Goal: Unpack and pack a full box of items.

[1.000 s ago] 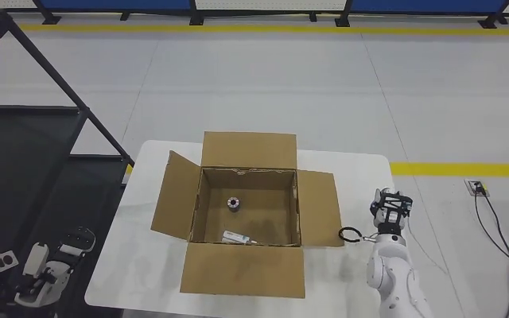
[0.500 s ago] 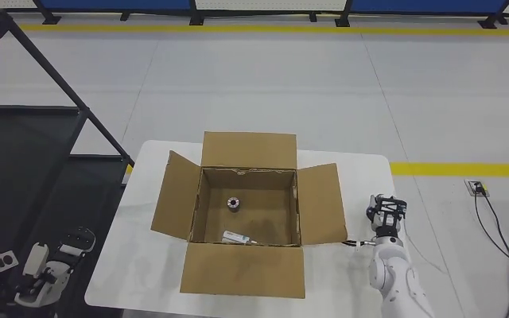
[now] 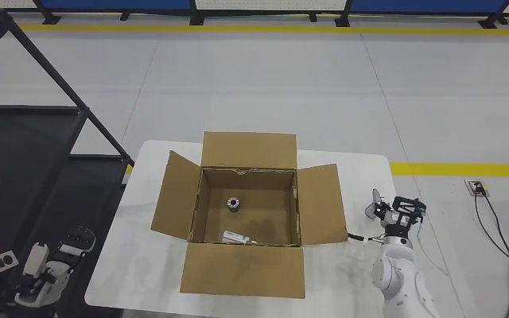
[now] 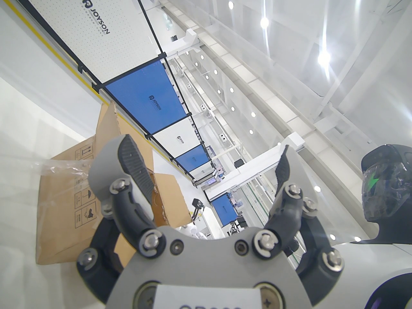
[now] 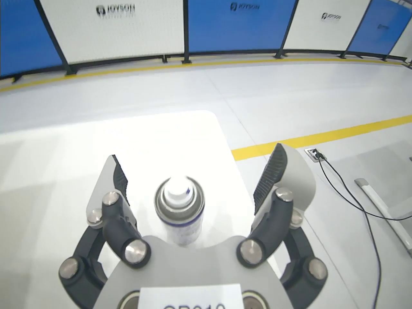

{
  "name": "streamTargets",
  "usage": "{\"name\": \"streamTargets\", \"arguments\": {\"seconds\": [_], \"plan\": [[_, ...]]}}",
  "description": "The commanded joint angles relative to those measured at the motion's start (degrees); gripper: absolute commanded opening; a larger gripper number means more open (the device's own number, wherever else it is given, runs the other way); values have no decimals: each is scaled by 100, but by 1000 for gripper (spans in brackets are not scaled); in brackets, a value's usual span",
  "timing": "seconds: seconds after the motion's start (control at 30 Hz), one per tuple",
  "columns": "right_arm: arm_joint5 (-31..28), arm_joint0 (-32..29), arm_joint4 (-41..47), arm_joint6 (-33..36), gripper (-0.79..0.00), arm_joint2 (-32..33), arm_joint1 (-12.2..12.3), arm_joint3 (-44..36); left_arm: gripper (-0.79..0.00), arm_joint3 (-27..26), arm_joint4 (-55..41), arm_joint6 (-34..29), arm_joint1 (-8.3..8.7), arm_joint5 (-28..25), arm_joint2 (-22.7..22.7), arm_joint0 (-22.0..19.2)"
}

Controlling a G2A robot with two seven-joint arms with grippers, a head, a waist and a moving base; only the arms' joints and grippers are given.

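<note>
The open cardboard box [image 3: 242, 272] sits in the middle of the white tabletop [image 3: 126, 256] with all four flaps folded outward. Two things lie on its floor: a small round roll [image 3: 232, 203] toward the far side and a small pale tube-shaped item [image 3: 238, 237] against the near wall; what either one is cannot be told at this size. A spray can [image 5: 179, 207] stands upright on the tabletop outside the box, on the right side near the table's rounded far corner and close to its right edge. It has no cap, so the white nozzle faces up. The right gripper [image 5: 196, 157] is set around the can with its jaws wide apart, one ribbed pad [image 5: 268, 175] on either side. There is a clear gap between each pad and the can, so neither touches it. From above, the right arm is over the right edge of the tabletop, near the box's right flap but apart from it. The left gripper [image 4: 206, 146] is tipped upward toward the ceiling lights, jaws also spread and nothing between them. The printed outer wall of the box is close beside it, with a strip of clear plastic film [image 4: 48, 165] at the box's edge. On the floor beyond the right edge of the table are a yellow line [image 5: 322, 136] and a floor socket [image 5: 314, 154] with a black cable plugged in.
</note>
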Motion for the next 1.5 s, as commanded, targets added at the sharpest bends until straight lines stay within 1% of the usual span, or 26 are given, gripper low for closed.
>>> {"name": "streamTargets", "arguments": {"seconds": [0.0, 0.07, 0.13, 0.2, 0.27, 0.37, 0.43, 0.47, 0.53, 0.67, 0.73, 0.83, 0.93, 1.0, 1.07, 1.37, 1.47], "plan": [[129, -440, 199, -208, 0, -43, -31, -960, 0, 0, 0, 0, 0, 0, 0, 0], [340, -834, 221, -159, 0, -180, -65, -1886, 0, 0, 0, 0, 0, 0, 0, 0], [381, -1210, 61, -36, 0, -386, -81, -2741, 0, 0, 0, 0, 0, 0, 0, 0], [256, -1459, -177, 324, 0, -646, -82, -3440, 0, 0, 0, 0, 0, 0, 0, 0], [113, -1557, -554, 781, 0, -962, -78, -3947, 0, 0, 0, 0, 0, 0, 0, 0], [211, -1445, -1248, 1313, 0, -1558, -101, -4359, 0, 0, 0, 0, 0, 0, 0, 0], [678, -1264, -1824, 1477, 0, -1976, -145, -4407, 0, 0, 0, 0, 0, 0, 0, 0], [820, -1158, -2018, 1553, 0, -2231, -173, -4396, 0, 0, 0, 0, 0, 0, 0, 0], [866, -973, -2139, 1789, 0, -2616, -219, -4410, 0, 0, 0, 0, 0, 0, 0, 0], [634, -489, -2706, 2573, 0, -3263, -293, -4019, 0, 0, 0, 0, 0, 0, 0, 0], [648, -113, -2955, 3013, 0, -3651, -370, -3554, 0, 0, 0, 0, 0, 0, 0, 0], [827, 619, -3161, 3699, 0, -4233, -553, -2524, 0, 0, 0, 0, 0, 0, 0, 0], [1004, 1384, -2811, 4334, 0, -4741, -814, -1417, 0, 0, 0, 0, 0, 0, 0, 0], [997, 1872, -2124, 4807, 0, -4939, -1016, -778, 0, 0, 0, 0, 0, 0, 0, 0], [1204, 2340, -1717, 5143, 0, -5055, -1200, -198, 0, 0, 0, 0, 0, 0, 0, 0], [1204, 2340, -1717, 5143, 0, -5055, -1200, -198, 0, 0, 0, 0, 0, 0, 0, 0], [1055, 2254, -1615, 5150, 0, -5012, -1204, -194, 0, 0, 0, 0, 0, 0, 0, 0]]}}
